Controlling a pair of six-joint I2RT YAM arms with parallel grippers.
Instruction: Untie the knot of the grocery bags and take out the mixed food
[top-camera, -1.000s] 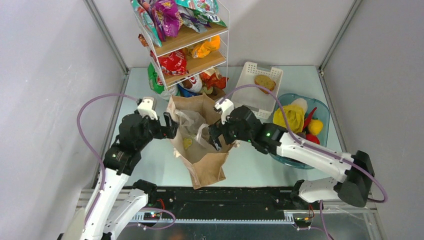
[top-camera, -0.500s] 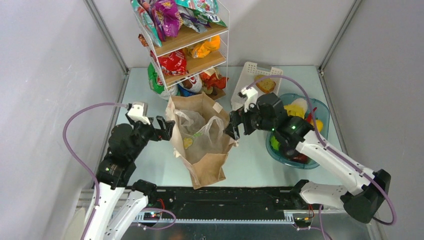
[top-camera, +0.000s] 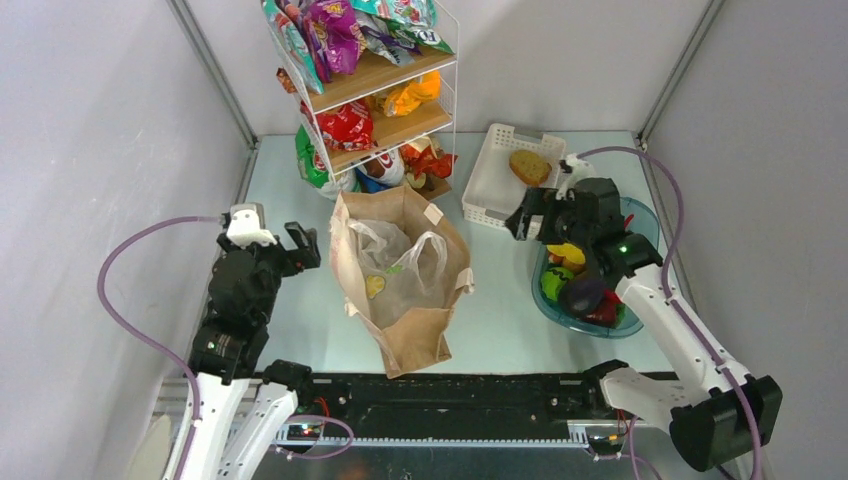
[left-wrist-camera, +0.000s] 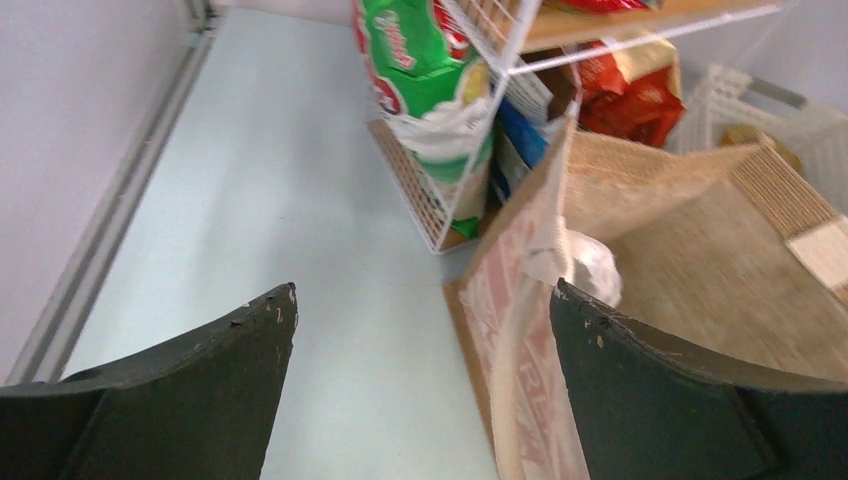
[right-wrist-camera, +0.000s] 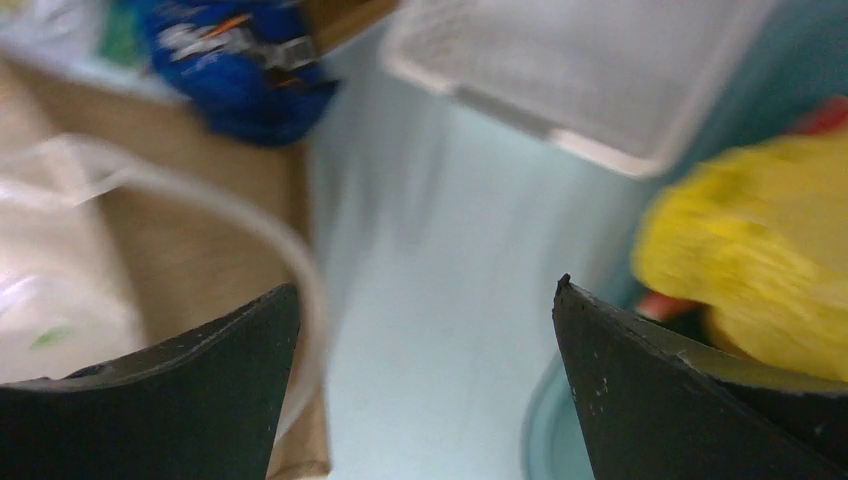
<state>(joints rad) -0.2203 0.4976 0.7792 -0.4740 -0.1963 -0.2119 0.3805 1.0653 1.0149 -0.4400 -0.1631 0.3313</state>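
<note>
Hovering with left jaws spread wide, empty, just left of the brown paper bag (top-camera: 412, 335) standing open on the bench (top-camera: 500, 300); clear plastic bag (top-camera: 395, 262) sitting inside, handles seemingly loose, ready for emptying. Holding right jaws spread, empty, above bare bench between paper bag and blue tub (top-camera: 575, 325) carrying eggplant (top-camera: 583, 295).

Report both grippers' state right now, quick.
Left gripper: open, holding nothing, beside the brown paper bag and not touching it.
Right gripper: open, holding nothing.
</note>
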